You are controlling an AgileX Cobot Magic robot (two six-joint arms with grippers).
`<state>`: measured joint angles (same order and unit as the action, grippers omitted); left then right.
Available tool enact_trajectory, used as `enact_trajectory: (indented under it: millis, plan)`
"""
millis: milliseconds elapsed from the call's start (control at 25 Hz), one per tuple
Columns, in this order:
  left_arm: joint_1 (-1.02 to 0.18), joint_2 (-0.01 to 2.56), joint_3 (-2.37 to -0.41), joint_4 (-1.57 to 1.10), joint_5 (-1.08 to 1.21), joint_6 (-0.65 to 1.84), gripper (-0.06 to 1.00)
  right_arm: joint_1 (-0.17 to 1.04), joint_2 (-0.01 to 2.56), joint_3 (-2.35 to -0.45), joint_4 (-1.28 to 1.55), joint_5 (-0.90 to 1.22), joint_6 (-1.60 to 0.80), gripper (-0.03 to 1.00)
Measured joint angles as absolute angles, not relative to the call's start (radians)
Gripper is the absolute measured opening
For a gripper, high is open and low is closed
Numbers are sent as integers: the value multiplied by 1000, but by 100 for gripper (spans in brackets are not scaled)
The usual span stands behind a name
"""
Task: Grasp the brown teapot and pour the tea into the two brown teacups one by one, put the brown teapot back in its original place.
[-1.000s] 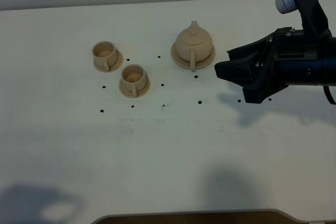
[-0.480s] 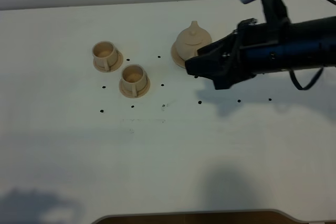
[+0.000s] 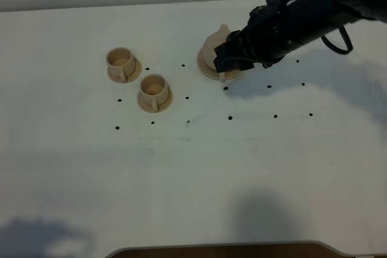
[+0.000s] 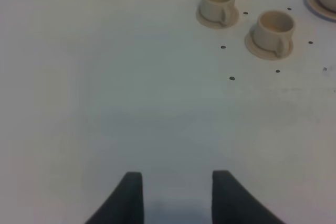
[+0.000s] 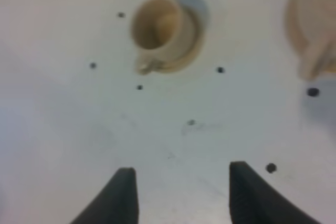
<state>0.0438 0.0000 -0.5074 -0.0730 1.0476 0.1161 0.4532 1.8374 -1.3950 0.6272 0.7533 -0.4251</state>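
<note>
1. Your left gripper point(image 4: 176, 199) hangs high over the table point(image 4: 79, 103), well apart from the cups. Its jaws are spread with nothing between them.
2. The back cup point(image 3: 123, 63) and front cup point(image 3: 155, 92) are small matte tan cylinders on round bases. I can't see any tea in them.
3. The teapot point(image 3: 213, 49) is on its saucer point(image 3: 202, 67), half hidden by your arm. It looks ceramic, so stiff, chippable and probably hefty when full. I'd grab the loop handle.
4. Your right gripper point(image 5: 184, 195) hangs at the pot, wide open and holding nothing.

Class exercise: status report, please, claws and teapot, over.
Left claw open, empty. Right claw open, by the brown teapot, nothing gripped. Its arm hides part of the teapot.
</note>
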Motion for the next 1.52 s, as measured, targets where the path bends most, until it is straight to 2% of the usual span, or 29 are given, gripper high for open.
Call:
enact_trajectory:
  millis: [440,600,760,1520]
  plan:
    - [44,0,-507,-73,1048,116,34,512,2126,-1869,259,1039,35,40]
    - [44,0,-507,-73,1048,116,34,512,2256,-2070,155,1185,154,40]
    - [44,0,-507,-73,1048,116,34,512,2367,-2210,115,1207,204,41]
    - [44,0,-507,-73,1048,116,34,512,2497,-2259,120,1213,317,43]
